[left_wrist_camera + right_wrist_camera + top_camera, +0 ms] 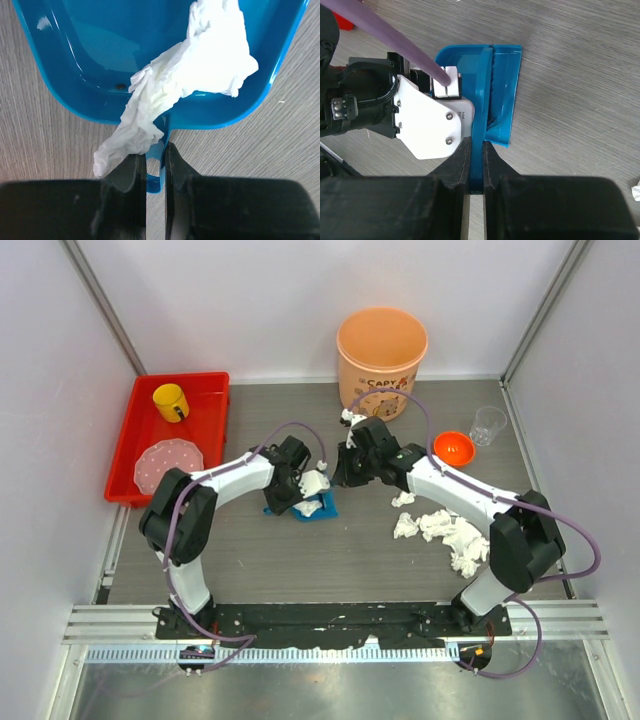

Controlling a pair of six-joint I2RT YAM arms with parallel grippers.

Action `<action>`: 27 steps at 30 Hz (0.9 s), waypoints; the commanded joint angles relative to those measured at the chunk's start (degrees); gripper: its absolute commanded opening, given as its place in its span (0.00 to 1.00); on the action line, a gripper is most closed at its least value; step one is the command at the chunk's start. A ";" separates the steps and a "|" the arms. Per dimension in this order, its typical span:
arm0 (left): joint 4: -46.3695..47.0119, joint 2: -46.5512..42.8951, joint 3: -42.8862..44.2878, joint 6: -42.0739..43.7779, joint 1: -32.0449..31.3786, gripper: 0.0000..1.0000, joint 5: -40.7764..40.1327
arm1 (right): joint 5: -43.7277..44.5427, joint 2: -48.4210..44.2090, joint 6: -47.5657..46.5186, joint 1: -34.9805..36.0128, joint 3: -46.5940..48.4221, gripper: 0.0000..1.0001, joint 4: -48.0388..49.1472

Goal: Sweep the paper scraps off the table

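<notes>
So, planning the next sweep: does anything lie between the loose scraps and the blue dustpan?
Nothing visible does. Only bare table separates the paper scraps from the dustpan that the left gripper holds.

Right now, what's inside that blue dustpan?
A crumpled white paper scrap, trailing over the back rim of the dustpan. It hides the pan floor beneath it.

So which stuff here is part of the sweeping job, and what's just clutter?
Job: paper scraps, table, blue dustpan (left gripper), blue brush (right gripper), probably orange bucket.
Clutter: red tray, yellow mug, pink speckled plate, orange bowl, clear cup.
</notes>
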 commanded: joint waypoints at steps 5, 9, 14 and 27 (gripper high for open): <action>3.94 -2.99 -0.70 -2.64 3.06 0.00 5.54 | 9.96 -5.72 -3.24 -0.73 5.41 0.01 -5.47; 3.76 -3.96 -1.23 -2.11 2.97 0.00 7.12 | 22.10 -12.04 -7.11 -4.15 7.71 0.01 -16.53; 3.59 -3.96 -1.14 -2.20 1.48 0.00 7.03 | 33.87 -15.75 -10.45 -13.98 6.48 0.01 -23.67; 3.67 -3.00 -0.96 -2.12 -2.21 0.00 5.80 | 23.56 -5.47 -12.57 -18.49 0.59 0.01 -20.78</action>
